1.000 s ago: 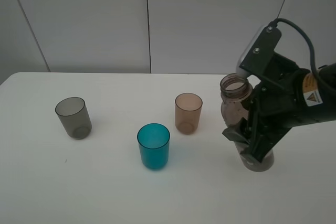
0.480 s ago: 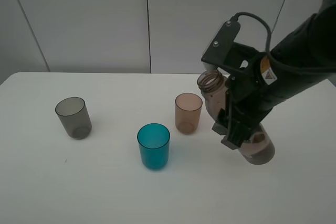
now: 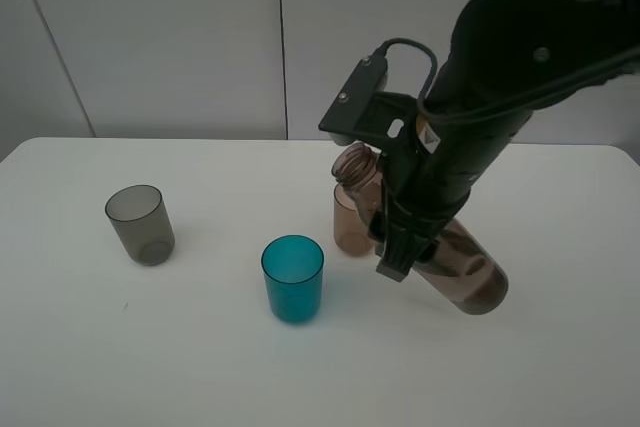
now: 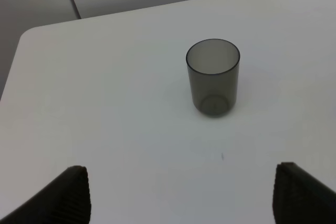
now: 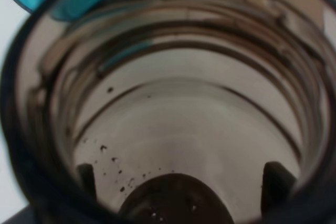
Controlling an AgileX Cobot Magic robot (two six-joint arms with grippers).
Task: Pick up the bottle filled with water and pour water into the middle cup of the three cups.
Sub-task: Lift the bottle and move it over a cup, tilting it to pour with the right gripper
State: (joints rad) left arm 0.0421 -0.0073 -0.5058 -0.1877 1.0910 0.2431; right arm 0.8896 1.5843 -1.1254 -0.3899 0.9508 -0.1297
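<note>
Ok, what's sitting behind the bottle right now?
The brownish-pink cup stands behind the tilted bottle; the bottle's neck and the right gripper cover its rim and right side. Whether they touch cannot be told.

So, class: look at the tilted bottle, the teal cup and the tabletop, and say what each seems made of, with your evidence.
Bottle: likely smoky brown plastic, glossy; the walls let light through and the neck shows moulded threads. Teal cup: probably tinted translucent plastic, smooth, with a thin even rim. Tabletop: white and matte; material unclear, maybe laminate.
</note>
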